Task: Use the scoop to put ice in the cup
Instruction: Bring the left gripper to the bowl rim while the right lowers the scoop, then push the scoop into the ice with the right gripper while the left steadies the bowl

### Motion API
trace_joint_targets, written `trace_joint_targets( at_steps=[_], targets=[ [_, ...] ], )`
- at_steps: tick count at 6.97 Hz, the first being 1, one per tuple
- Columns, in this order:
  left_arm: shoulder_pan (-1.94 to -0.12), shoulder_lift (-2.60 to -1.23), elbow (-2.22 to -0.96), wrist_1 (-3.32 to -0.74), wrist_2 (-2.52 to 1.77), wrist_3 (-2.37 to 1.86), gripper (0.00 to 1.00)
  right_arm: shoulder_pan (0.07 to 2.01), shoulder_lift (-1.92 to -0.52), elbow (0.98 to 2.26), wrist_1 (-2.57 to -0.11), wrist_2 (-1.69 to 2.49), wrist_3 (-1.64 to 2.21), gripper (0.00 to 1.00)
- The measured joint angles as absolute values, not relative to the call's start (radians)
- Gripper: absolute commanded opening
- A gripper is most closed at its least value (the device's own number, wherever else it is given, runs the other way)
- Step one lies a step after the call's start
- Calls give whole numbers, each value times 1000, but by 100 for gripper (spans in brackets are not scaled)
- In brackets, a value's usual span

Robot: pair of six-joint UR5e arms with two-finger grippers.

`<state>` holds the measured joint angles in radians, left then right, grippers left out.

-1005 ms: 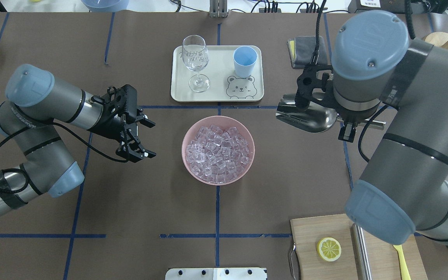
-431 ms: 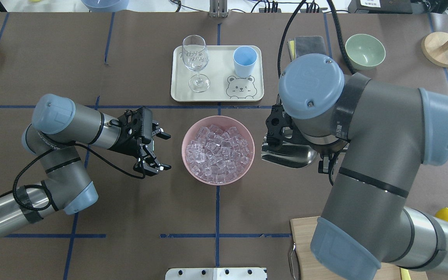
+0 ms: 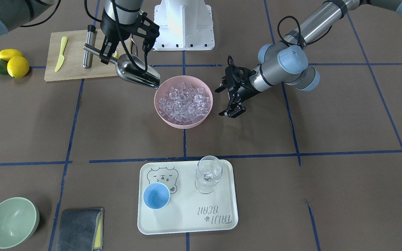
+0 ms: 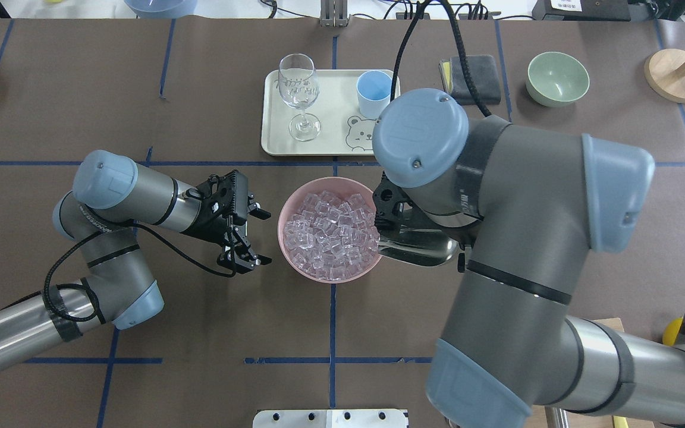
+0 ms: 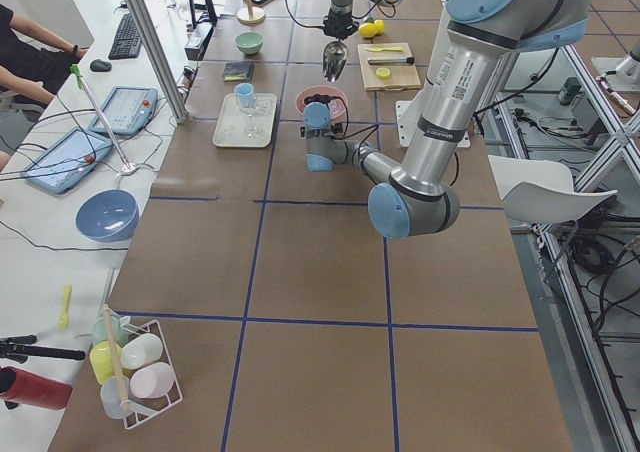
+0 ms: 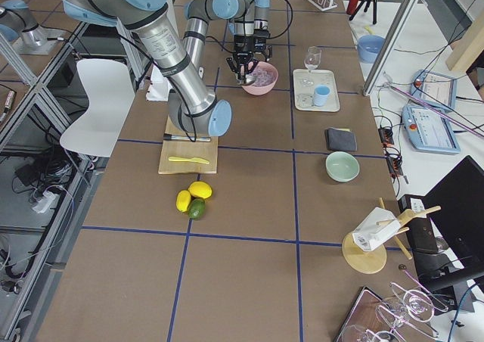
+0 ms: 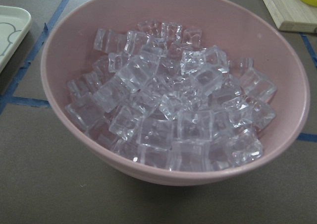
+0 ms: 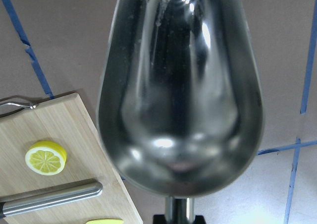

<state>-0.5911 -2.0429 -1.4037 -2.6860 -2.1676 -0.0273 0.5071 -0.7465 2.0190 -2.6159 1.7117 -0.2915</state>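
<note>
Found, nearest the robot's base, a pale wooden cutting board (image 3: 70, 59) on the brown tabletop (image 3: 291, 195). Saw, just ahead of it, the right tool (image 3: 106, 57) clamped on the short cylindrical handle of the shiny stainless-steel scoop (image 3: 138, 75), trough empty and tilted down, mouth at the rim of the round pink plastic bowl (image 3: 173, 122); could not tell whether touching. Noted small clear glassy ice cubes (image 3: 184, 99) heaped in that bowl. Saw the left tool (image 4: 264, 238) on the bowl's other side, fingers spread wide, holding nothing, just beside the wall. Found, farthest off, the small light-blue plastic cup (image 3: 156, 196) upright on a cream rectangular bear-print tray (image 3: 194, 219), near a clear stemmed wine glass (image 3: 208, 174).
</note>
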Motion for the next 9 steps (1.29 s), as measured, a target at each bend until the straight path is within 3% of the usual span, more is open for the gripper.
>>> trace_joint_targets(
  at_steps=[5, 9],
  targets=[
    [-585, -2070, -1393, -2689, -2169, -30, 100, 503, -499, 1621, -2722, 1568, -416, 0],
    [-584, -2086, -1393, -2689, -2168, -33, 100, 473, -462, 1540, -2721, 1538, -423, 0]
  ],
)
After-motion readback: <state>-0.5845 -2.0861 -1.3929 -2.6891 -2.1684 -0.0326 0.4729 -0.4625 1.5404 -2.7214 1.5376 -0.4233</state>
